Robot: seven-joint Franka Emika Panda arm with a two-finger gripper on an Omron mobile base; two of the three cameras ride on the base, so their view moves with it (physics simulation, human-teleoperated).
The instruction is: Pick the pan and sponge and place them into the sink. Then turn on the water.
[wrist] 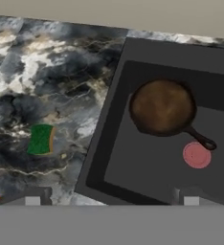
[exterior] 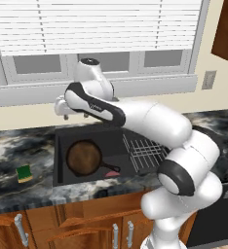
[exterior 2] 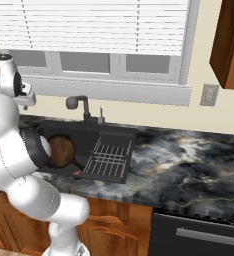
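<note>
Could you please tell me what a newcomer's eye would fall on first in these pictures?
The big white arm reaches across the picture above the black sink, with its gripper open over the basin's left edge. Next comes the pan, lying brown and round in the basin left of the wire rack. The small green sponge sits alone on the marbled counter left of the sink.
</note>
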